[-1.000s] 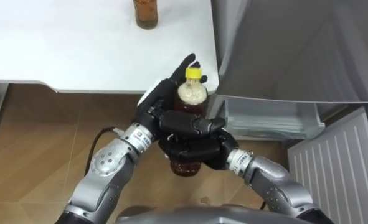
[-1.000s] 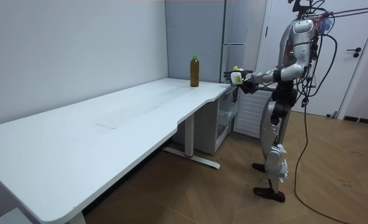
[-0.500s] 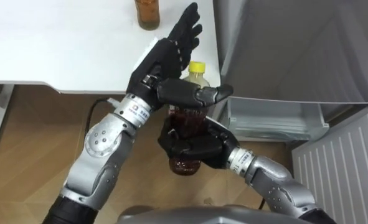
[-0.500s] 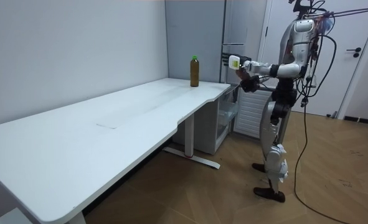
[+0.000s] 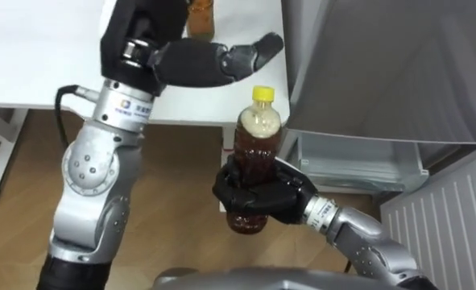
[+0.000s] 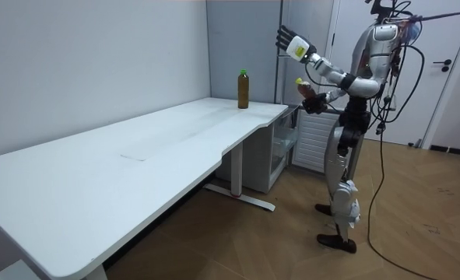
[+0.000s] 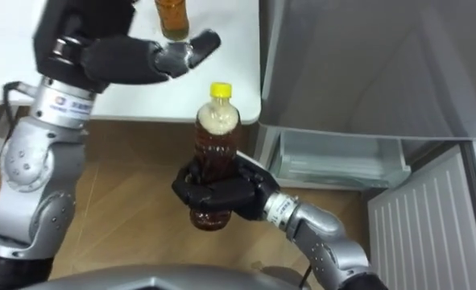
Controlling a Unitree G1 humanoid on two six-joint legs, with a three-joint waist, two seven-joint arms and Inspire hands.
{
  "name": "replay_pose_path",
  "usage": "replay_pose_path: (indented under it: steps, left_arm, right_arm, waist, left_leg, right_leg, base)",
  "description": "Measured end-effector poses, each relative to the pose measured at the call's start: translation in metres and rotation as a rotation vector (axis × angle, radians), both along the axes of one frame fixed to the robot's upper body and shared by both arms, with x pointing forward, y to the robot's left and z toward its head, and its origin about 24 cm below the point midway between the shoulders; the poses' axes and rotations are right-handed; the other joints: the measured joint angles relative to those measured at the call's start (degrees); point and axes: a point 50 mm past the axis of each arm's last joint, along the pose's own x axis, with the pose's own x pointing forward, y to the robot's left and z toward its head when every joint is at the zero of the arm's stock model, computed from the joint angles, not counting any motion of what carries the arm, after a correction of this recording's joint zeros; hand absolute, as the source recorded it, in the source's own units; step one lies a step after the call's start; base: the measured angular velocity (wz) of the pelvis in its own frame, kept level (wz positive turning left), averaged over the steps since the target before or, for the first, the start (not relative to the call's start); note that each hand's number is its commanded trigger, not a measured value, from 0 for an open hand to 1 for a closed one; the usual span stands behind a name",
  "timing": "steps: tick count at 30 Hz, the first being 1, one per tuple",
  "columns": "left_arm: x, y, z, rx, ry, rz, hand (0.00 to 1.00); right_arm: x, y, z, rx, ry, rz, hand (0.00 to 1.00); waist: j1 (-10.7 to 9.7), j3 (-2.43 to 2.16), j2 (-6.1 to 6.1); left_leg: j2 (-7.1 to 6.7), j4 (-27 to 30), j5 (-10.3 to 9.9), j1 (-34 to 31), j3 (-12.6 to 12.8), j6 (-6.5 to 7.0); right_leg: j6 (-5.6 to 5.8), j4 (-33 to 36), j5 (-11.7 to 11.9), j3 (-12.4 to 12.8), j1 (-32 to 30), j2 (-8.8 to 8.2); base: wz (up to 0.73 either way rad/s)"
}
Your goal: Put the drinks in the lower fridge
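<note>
Bottle (image 5: 258, 153) stands upright in my right hand (image 5: 258, 200), gripped round its middle, off the table's (image 5: 36, 56) near right corner, open lower fridge (image 5: 354, 157) to its right. My left hand (image 5: 181, 60) hovers wide open above the table edge, near a second bottle (image 7: 173, 18).

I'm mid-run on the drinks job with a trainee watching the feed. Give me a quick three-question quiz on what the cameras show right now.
1. True or false: the left hand is curled round the yellow-capped bottle.
2. Pick one. Where is the second bottle? A: in the left hand. B: standing on the white table. C: in the right hand.
3. Fill the gap: the right hand grips the yellow-capped bottle low on its body, and the bottle stands ____, cap on top.

Key: 1 false (the left hand is raised and open); 2 B; 3 upright.
</note>
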Motion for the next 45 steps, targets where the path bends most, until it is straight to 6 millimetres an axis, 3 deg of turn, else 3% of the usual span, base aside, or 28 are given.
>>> replay_pose_path:
  steps: [6, 12, 19, 23, 26, 31, 34, 40, 45]
  left_arm:
    - [-0.011, 0.040, 0.018, -0.056, -0.139, 0.301, 0.00]
    - [-0.029, 0.087, 0.025, -0.085, -0.213, 0.634, 0.00]
    - [-0.037, 0.127, 0.008, -0.163, -0.174, 0.936, 0.00]
    - [-0.039, 0.137, -0.004, -0.209, -0.127, 1.041, 0.00]
    - [-0.044, 0.148, -0.028, -0.207, -0.017, 1.133, 0.00]
    - [-0.051, 0.163, -0.064, -0.293, 0.163, 1.224, 0.00]
    - [-0.064, 0.172, -0.112, -0.401, 0.409, 1.298, 0.00]
    - [-0.087, 0.160, -0.189, -0.443, 0.831, 1.359, 0.00]
    - [-0.107, 0.140, -0.231, -0.379, 1.105, 1.304, 0.00]
  right_arm:
    - [-0.006, -0.017, -0.003, -0.049, -0.007, -0.059, 1.00]
    - [-0.018, -0.027, -0.004, -0.069, -0.002, -0.103, 1.00]
    - [-0.026, -0.030, -0.007, -0.084, 0.017, -0.112, 1.00]
    - [-0.026, -0.030, -0.007, -0.086, 0.018, -0.111, 1.00]
    - [-0.027, -0.031, -0.008, -0.097, 0.026, -0.122, 1.00]
    - [-0.028, -0.032, -0.010, -0.125, 0.051, -0.125, 1.00]
    - [-0.028, -0.032, -0.011, -0.141, 0.069, -0.145, 1.00]
    - [-0.020, -0.026, -0.012, -0.155, 0.095, -0.169, 1.00]
    - [-0.017, -0.020, -0.011, -0.122, 0.117, -0.195, 1.00]
  waist:
    - [2.7, -0.19, 1.64]
    - [5.2, -0.36, 1.32]
    - [7.8, -0.31, 1.36]
    - [8.3, -0.31, 1.91]
    - [8.6, -0.40, 2.53]
    - [10.4, -0.90, 1.93]
    - [11.0, -0.98, 1.62]
    - [11.2, -0.82, 0.58]
    - [10.8, -0.65, -0.02]
  left_leg:
    - [0.02, -0.6, 0.0, 1.3, -0.5, 0.00]
    - [0.02, -0.7, 0.0, 1.9, -1.0, -0.01]
    - [-0.15, -0.9, 0.0, 2.5, -2.6, 0.00]
    - [-0.32, -1.1, 0.0, 2.7, -3.6, 0.03]
    - [-0.43, -1.2, 0.0, 3.0, -3.8, 0.05]
    - [-0.44, -1.6, 0.1, 2.2, -3.8, 0.11]
    - [-0.43, -1.6, 0.1, 2.8, -3.8, 0.11]
    - [-0.39, -2.6, 0.1, 3.0, -3.6, 0.13]
    - [-0.41, -2.6, 0.1, 2.8, -3.5, 0.14]
  right_leg:
    - [0.02, -0.1, 0.0, 0.0, 1.0, 0.11]
    - [-0.01, -1.1, -0.1, -0.3, 2.0, 0.13]
    - [0.20, -2.0, -0.1, -1.0, 3.3, 0.15]
    - [0.24, -2.1, -0.2, -1.9, 3.6, -0.03]
    - [0.30, -2.1, -0.4, -2.2, 3.9, -0.17]
    - [0.26, -1.9, -0.4, -2.2, 2.7, -0.14]
    - [0.24, -2.2, -0.4, -2.1, 3.1, -0.09]
    - [0.26, -1.9, -0.4, -1.2, 2.7, 0.14]
    - [0.26, -2.0, -0.4, -1.4, 2.9, 0.13]
  base:
    - [0.00]
    - [0.02]
    - [0.07]
    - [0.12]
    - [0.00]
    - [-0.02]
    - [-0.02]
    - [-0.06]
    - [-0.02]
